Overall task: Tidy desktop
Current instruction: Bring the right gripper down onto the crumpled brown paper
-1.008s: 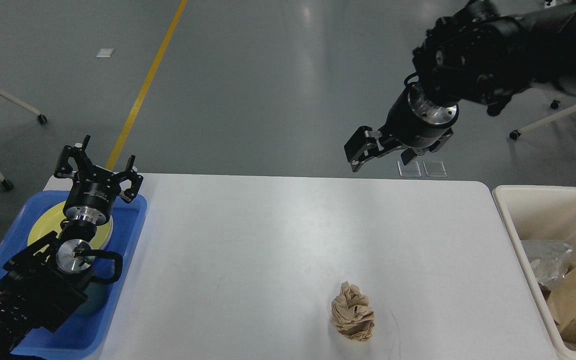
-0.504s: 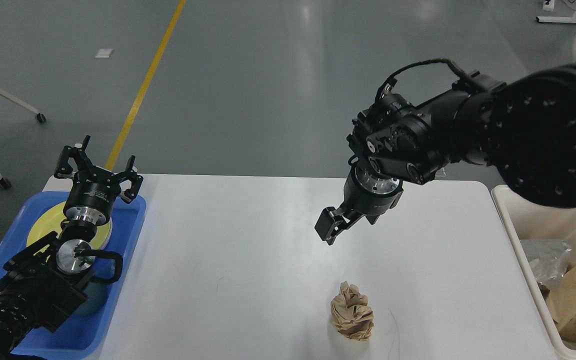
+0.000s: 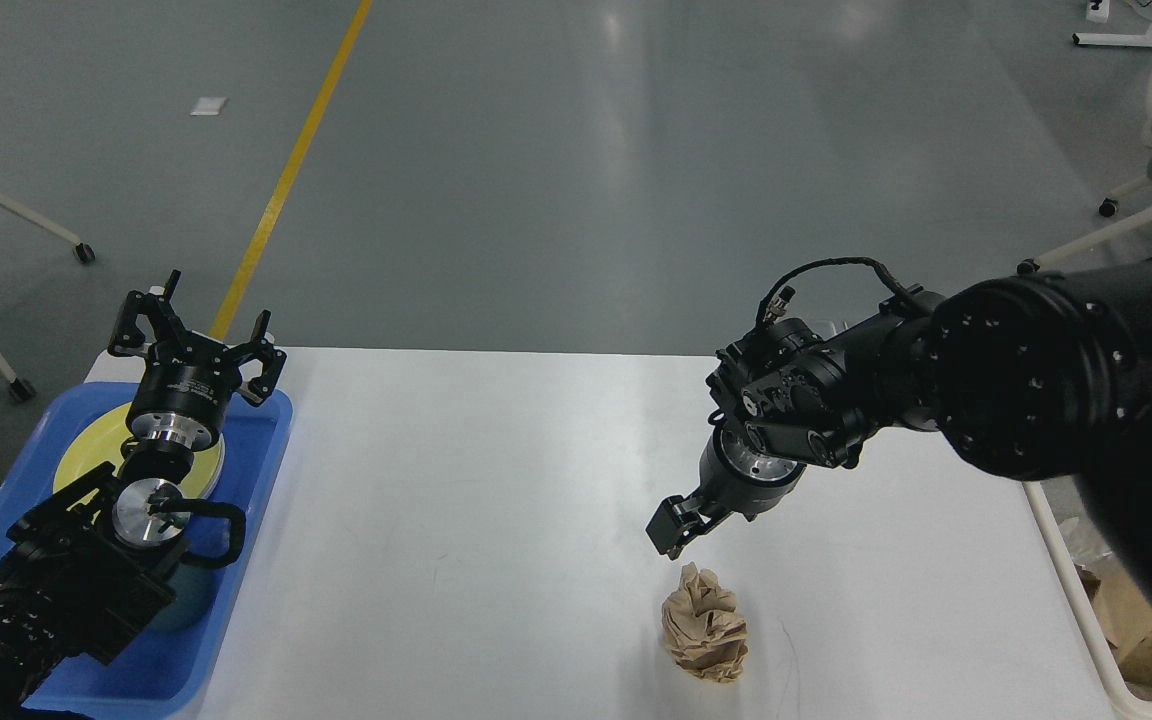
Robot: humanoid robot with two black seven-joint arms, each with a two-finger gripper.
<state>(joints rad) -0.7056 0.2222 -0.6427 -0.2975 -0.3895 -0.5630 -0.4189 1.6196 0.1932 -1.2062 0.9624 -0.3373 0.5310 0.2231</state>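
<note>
Over on the far left, a blue tray (image 3: 258,520) sits at the bench's left edge, with a yellow plate (image 3: 86,455) in it and a dark cup (image 3: 191,590) mostly hidden under the left arm. The left gripper (image 3: 198,340) hangs above the tray's far end with its fingers spread wide, holding nothing and touching nothing.

Moving right, the bench (image 3: 496,500) itself, the white desktop with rounded corners, fills most of the view. It's bare from the tray all the way to the middle, so lots of free room there, and the far edge is unobstructed too.

Right of centre, toward the near edge, sits a crumpled wad of brown paper (image 3: 704,622). The right gripper (image 3: 674,527) hovers just above and a bit behind it, pointing down-left, not touching the paper. It's seen end-on and dark, so can't tell if it's open or closed.

At the far right, a cream-white bin (image 3: 1066,570) stands right at the bench's right edge, mostly blocked by the right arm, with some brown scraps (image 3: 1136,630) visible inside.
</note>
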